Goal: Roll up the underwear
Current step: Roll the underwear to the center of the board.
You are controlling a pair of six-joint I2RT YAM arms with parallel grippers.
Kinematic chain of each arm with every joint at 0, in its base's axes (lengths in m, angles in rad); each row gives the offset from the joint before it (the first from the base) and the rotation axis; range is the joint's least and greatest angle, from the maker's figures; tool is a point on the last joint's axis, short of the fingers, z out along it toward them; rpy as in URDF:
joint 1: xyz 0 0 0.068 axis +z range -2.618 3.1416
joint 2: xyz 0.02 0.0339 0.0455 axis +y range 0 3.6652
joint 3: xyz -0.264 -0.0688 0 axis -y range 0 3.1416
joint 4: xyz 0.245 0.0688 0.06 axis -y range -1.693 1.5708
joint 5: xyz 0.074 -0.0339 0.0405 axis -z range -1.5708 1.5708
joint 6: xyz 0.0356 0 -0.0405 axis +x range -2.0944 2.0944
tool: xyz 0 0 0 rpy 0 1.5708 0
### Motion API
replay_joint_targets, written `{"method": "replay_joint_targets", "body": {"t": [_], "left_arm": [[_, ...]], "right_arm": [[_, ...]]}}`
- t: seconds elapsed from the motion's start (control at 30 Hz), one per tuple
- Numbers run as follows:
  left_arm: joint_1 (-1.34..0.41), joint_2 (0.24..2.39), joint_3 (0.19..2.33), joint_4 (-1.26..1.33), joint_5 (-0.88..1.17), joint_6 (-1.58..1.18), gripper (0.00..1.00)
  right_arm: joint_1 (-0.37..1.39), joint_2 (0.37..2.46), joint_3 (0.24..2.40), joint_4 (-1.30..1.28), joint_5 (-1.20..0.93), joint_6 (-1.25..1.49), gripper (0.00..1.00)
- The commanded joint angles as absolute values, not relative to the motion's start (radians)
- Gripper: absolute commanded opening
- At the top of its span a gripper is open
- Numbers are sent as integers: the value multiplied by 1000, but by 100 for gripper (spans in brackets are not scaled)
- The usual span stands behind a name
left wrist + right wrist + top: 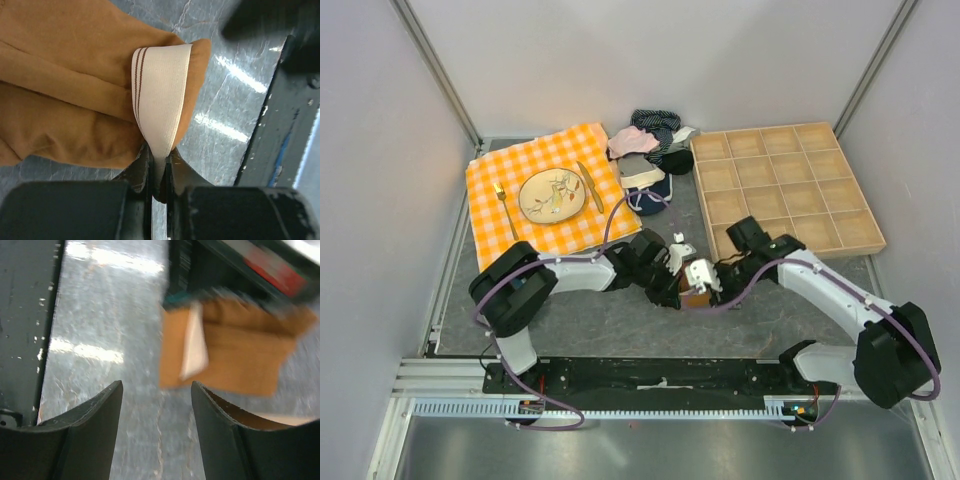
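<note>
While my left fingers are clamping the waistband of the underwear, my right fingers are hanging apart, empty, underwear at one o'clock.

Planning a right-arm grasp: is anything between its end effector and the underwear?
Nothing visible: only bare table separates the open right end effector from the underwear, whose waistband the left end effector pinches.

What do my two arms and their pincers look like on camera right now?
The left arm and right arm both have white links between bulky black joints, with a purple cable looping along each. The housings at the wrists are black. The left pincer and right pincer have matte black fingers; the right's inner faces are curved.
</note>
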State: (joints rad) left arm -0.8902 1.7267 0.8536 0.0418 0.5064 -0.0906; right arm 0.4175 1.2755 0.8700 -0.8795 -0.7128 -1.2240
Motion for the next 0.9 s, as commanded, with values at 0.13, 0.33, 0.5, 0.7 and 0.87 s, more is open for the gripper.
{"method": "replay_joint_targets", "body": {"t": [0.13, 0.33, 0.5, 0.7, 0.87], "left_arm": [[-828, 1900, 1015, -127, 729, -250, 4], [-795, 1954, 1043, -130, 767, -287, 6], [-785, 1967, 1055, -112, 772, -314, 10], [-775, 1886, 1020, -29, 723, -373, 46], [-716, 1726, 887, 95, 646, -433, 57]], "right_arm": [[664, 1249, 739, -553, -514, -1164, 66], [701, 1295, 701, -482, -408, -1189, 65], [713, 1321, 663, -474, -388, -1201, 63], [719, 1399, 667, -506, -345, -1181, 41], [721, 1407, 678, -538, -365, -1163, 26]]}}
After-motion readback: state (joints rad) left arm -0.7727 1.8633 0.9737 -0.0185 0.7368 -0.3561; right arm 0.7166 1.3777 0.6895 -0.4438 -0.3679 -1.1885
